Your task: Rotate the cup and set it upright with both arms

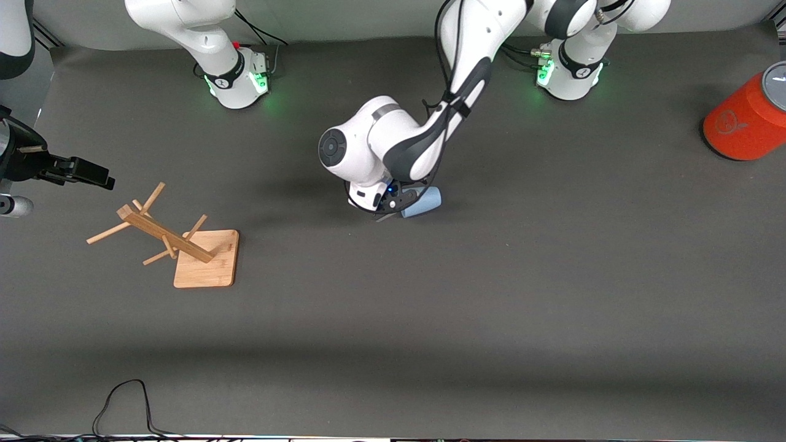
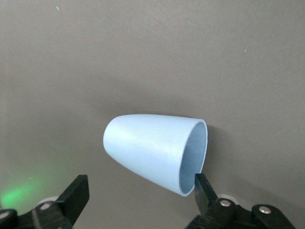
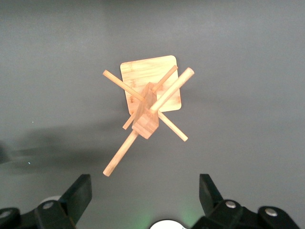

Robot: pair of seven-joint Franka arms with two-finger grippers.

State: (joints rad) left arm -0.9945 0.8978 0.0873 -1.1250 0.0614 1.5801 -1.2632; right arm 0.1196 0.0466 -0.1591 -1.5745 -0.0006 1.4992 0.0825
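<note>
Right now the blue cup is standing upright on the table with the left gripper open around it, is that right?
Not quite. The cup lies on its side on the table, not upright, as the left wrist view shows. The left gripper is open, but above the cup, not around it.

I see white, rounded arm shells (image 1: 393,132) with black joint bands. Black cables (image 1: 445,80) trail one arm. Green lights glow at both bases (image 1: 236,83).

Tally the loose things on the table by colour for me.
Light blue: 1, the cup, lying on its side
Orange: 1, the cylinder
Wood: 1, the peg stand
Total: 3
</note>
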